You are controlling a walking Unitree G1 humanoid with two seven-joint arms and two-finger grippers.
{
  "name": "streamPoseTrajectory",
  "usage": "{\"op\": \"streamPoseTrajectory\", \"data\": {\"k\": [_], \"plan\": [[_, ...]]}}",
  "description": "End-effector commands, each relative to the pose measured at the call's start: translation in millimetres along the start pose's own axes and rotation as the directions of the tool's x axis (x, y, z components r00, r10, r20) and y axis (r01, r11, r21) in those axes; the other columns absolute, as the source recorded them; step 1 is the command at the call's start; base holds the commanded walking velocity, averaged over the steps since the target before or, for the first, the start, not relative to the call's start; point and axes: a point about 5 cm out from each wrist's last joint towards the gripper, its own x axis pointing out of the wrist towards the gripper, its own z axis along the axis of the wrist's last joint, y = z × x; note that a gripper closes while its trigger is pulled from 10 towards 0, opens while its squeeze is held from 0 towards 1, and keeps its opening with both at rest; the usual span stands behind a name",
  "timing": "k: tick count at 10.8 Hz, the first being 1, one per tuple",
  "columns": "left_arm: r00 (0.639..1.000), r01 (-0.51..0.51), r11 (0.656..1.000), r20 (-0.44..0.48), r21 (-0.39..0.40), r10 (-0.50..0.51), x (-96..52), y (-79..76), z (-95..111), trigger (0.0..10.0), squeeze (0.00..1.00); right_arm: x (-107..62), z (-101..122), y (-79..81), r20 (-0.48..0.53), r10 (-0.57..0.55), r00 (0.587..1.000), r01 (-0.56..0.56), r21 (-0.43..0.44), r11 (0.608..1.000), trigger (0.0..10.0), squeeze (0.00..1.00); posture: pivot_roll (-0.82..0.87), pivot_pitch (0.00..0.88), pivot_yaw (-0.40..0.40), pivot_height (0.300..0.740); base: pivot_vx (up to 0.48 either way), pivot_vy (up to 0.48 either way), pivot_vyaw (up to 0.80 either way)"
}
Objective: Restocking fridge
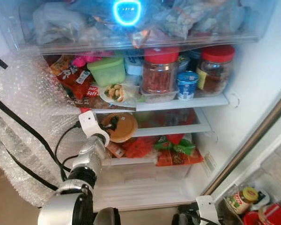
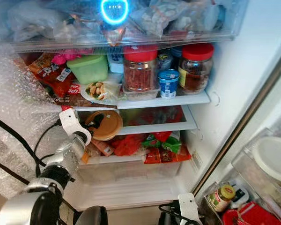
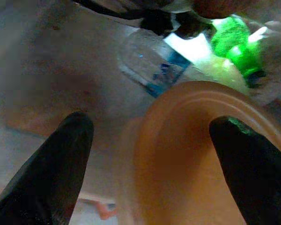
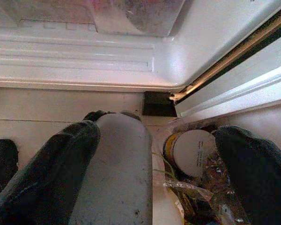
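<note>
Left gripper [image 1: 113, 125], fingers spread wide about the orange-lidded jar [image 1: 121, 127], has let go of it at the front of the fridge's middle shelf [image 1: 187, 129], so this item looks nearly stocked. Lower down, the right gripper [image 4: 154, 154] hangs open by the fridge's foot. Its wrist view shows a white-lidded jar [image 4: 193, 152] below; the left wrist view shows a bottle [image 3: 154, 65] beyond the jar.

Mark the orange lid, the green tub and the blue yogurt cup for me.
orange lid [image 1: 123, 126], left eye view, top face.
green tub [image 1: 107, 70], left eye view, front wall.
blue yogurt cup [image 1: 187, 86], left eye view, side label.
</note>
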Motion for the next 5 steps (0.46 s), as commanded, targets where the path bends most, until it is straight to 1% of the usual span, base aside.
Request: {"op": "streamPoseTrajectory", "data": {"k": [1,2,3,5], "plan": [[0.999,-0.037,0.998,0.007,0.059,0.037,1.0,5.2,3.2,10.0,0.0,-1.6,-8.8,3.2,-0.033,0.011,0.999,-0.011,0.009,1.0,10.0,0.0,-0.01,0.0,0.024,0.629,0.0,0.0,0.0],[0.999,-0.043,0.998,-0.002,0.039,0.043,0.7,5.7,0.4,10.0,0.0,-1.6,-8.7,3.2,-0.033,0.015,0.999,-0.014,0.007,1.0,10.0,0.0,-0.01,0.0,0.024,0.629,0.0,0.0,0.0],[0.999,-0.051,0.999,-0.005,-0.005,0.051,0.1,6.4,-2.1,0.0,0.0,-1.6,-8.7,3.2,-0.032,0.016,0.999,-0.016,0.007,1.0,10.0,0.0,0.0,0.0,0.024,0.629,0.0,0.0,0.0],[0.999,-0.044,0.998,-0.01,-0.055,0.044,-0.8,6.8,-6.6,0.0,0.0,-1.5,-8.2,2.8,-0.03,0.014,0.999,-0.014,0.006,1.0,10.0,0.0,-0.01,0.0,0.022,0.629,0.0,0.0,0.0]]}}
